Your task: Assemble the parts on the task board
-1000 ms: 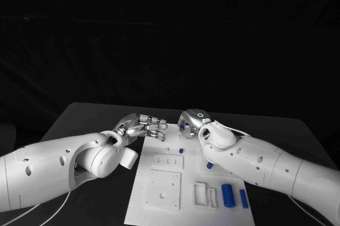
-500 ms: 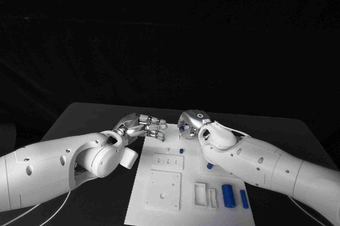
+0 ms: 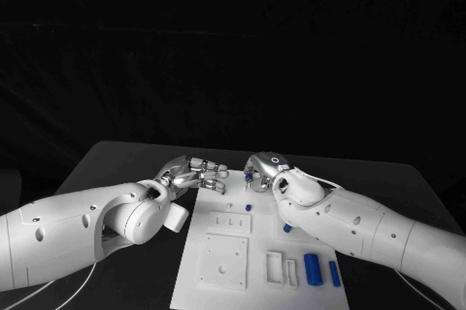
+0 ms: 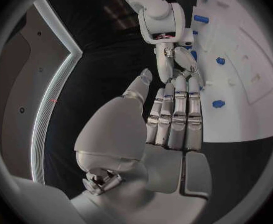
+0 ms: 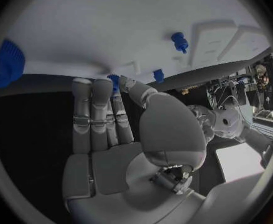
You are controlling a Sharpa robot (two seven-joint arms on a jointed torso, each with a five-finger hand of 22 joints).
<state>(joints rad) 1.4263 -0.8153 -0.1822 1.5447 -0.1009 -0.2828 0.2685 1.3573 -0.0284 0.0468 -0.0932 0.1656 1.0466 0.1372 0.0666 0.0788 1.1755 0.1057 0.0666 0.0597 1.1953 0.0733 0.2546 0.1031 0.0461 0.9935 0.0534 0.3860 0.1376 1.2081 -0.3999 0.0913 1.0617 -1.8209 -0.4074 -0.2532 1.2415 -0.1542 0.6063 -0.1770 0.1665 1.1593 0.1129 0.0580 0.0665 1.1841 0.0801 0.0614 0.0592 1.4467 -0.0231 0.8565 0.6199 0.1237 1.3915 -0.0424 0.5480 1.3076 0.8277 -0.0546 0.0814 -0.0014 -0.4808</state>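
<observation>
Head view: both hands meet at frame centre over the board's [image 3: 260, 276] far end. Right hand [image 5: 121, 129] pinches a small blue part [image 5: 114, 79], visible in right wrist view. Left hand [image 4: 167, 117]: fingers straight, together, nothing held.

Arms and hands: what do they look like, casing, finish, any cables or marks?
Both arms wear smooth white rounded shells with small dark screw holes. The left hand and right hand are silver metal with segmented fingers. The right hand's back carries a small white ring mark. A thin pale cable trails under the left arm near the table.
</observation>
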